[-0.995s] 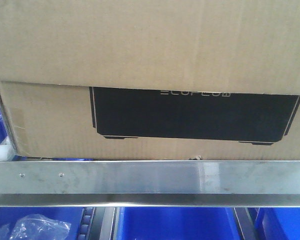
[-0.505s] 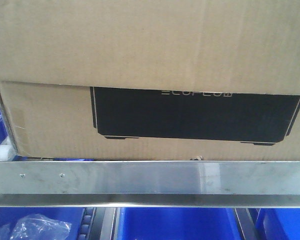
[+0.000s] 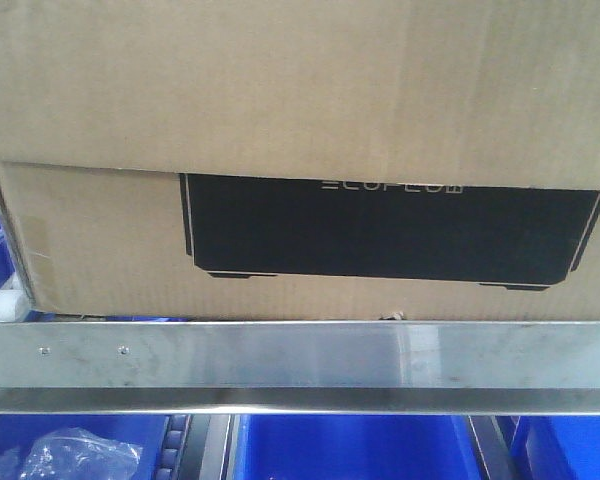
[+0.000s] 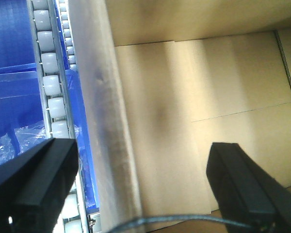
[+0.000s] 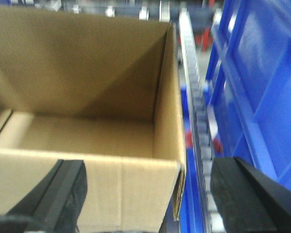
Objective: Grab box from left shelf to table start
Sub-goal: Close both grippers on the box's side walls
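Note:
The brown cardboard box (image 3: 300,90) fills the front view, its black panel (image 3: 380,235) with pale lettering just above the left shelf's silver rail (image 3: 300,355). In the left wrist view my left gripper (image 4: 143,189) is open, one finger (image 4: 34,187) outside the box and the other (image 4: 250,187) over its inner floor (image 4: 213,97), with the side wall (image 4: 109,126) between them. My right gripper (image 5: 150,199) is open too, its fingers (image 5: 56,196) straddling the box's right corner (image 5: 172,145). The table is out of view.
Blue plastic bins (image 3: 350,450) sit under the rail, one holding a clear plastic bag (image 3: 80,455). White roller tracks (image 4: 51,87) run beside the box on the left and roller tracks (image 5: 199,121) on the right, with a blue bin (image 5: 262,73) close by.

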You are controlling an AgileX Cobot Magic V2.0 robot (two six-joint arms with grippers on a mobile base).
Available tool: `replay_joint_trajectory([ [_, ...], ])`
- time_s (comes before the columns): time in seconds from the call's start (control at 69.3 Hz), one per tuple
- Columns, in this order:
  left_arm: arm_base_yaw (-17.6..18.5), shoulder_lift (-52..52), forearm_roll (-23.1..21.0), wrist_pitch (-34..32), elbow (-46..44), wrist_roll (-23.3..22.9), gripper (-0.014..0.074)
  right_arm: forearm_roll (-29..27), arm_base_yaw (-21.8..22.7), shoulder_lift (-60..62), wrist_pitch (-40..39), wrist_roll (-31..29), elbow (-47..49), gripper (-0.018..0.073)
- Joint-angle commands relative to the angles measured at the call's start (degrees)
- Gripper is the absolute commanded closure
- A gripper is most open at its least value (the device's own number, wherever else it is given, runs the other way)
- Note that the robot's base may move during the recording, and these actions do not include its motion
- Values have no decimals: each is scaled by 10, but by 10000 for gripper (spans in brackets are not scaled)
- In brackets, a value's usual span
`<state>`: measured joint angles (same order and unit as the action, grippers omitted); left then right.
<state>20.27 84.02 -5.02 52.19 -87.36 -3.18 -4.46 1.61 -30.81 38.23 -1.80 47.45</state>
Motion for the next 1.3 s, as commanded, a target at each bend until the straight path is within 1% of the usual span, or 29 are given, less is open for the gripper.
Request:
replay_joint_trajectory([
  [0.0, -2, -19, -2, -31, -21, -7, 150, 6, 0, -62, -3, -2, 69, -64],
  [0.231, -2, -19, -2, -28, -21, -7, 150, 12, 0, -199, 101, -2, 216, -64],
  [0.361, -2, -19, -2, -28, -21, -7, 150, 45, 0, -257, 143, -2, 271, -64],
  [0.476, -2, -19, -2, -28, -21, -7, 150, 74, 0, -300, 162, -2, 298, -64],
  [0.577, -2, -19, -2, -28, -21, -7, 150, 83, 0, -329, 158, -1, 307, -64],
  [0.721, -2, -19, -2, -28, -21, -7, 150, 84, 0, -372, 128, -1, 307, -64],
  [0.966, -2, -19, -2, -30, -21, -7, 150, 84, 19, -438, 76, -1, 307, -64],
  [1.154, -2, -19, -3, -31, -21, -7, 150, 84, 38, -477, 71, -1, 307, -64],
  [1.283, -2, -19, -3, -31, -21, -7, 153, 84, 38, -496, 71, -1, 307, -64],
])
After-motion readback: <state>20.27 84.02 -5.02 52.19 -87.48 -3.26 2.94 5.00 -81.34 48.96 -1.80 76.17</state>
